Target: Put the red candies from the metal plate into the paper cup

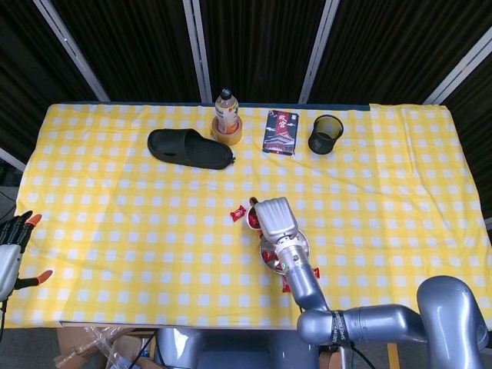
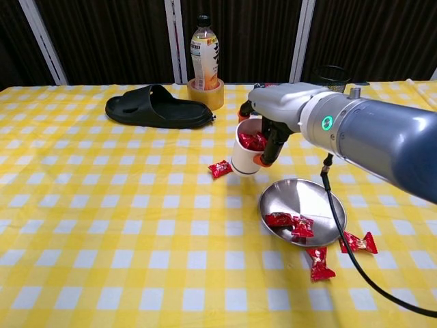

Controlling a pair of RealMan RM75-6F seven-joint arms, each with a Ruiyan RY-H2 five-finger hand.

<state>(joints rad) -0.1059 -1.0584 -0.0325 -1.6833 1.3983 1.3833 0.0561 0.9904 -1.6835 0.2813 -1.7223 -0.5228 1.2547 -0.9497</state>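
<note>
The right hand (image 2: 273,123) grips the tilted paper cup (image 2: 247,147) – lifted off the table. Left hand (image 1: 11,250) idle, fingers apart

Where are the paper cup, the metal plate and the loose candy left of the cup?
paper cup (image 2: 244,156), chest view, white side wall.
metal plate (image 2: 300,197), chest view, bare inner surface.
loose candy (image 2: 219,169), chest view, wrapper middle.

Both views are bright and evenly lit from overhead, and the yellow checked tabletop (image 2: 102,225) shows clear colour against a dark, unlit far background. Shadows are soft and short, close under each object. The metal plate (image 2: 308,197) carries a pale sheen without harsh glare. Focus is sharp throughout, with no motion blur. The chest view bends straight lines slightly at its edges.
</note>
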